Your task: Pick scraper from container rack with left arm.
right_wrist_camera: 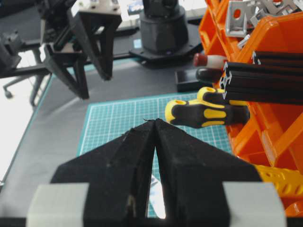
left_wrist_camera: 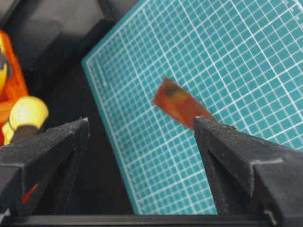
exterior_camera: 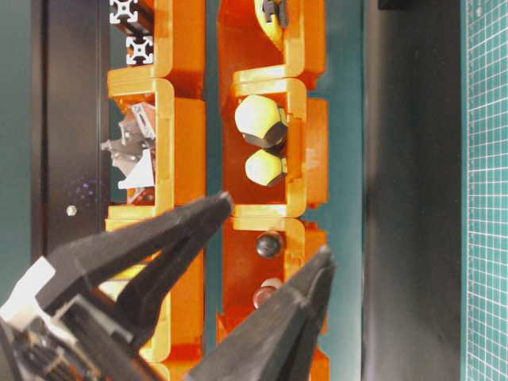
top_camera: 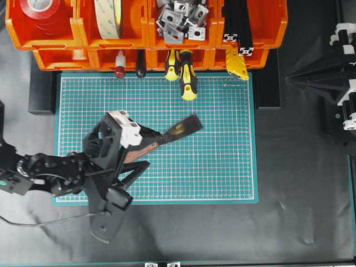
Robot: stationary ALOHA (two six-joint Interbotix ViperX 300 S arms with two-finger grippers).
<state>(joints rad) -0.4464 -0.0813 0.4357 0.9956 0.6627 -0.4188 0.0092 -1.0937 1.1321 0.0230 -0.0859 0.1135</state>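
The dark table [top_camera: 289,183] held a green cutting mat [top_camera: 222,156], and the orange container rack [top_camera: 144,33] stood along the mat's far edge. It held red tape rolls [top_camera: 41,11], metal brackets [top_camera: 181,19] and black bars [top_camera: 239,25]. Two yellow-and-black screwdrivers [top_camera: 183,72] stuck out of the lower bins over the mat.

The left arm [top_camera: 61,169] reached over the near left part of the mat. Its left pincer [top_camera: 146,149] was spread wide. The scraper [top_camera: 167,136] lay slanted on the mat, out of the rack, with its brown handle between the prongs and its dark blade pointing toward the mat's far right part. No prong touched it.

The right pincer [right_wrist_camera: 155,127] was closed tight, holding nothing.
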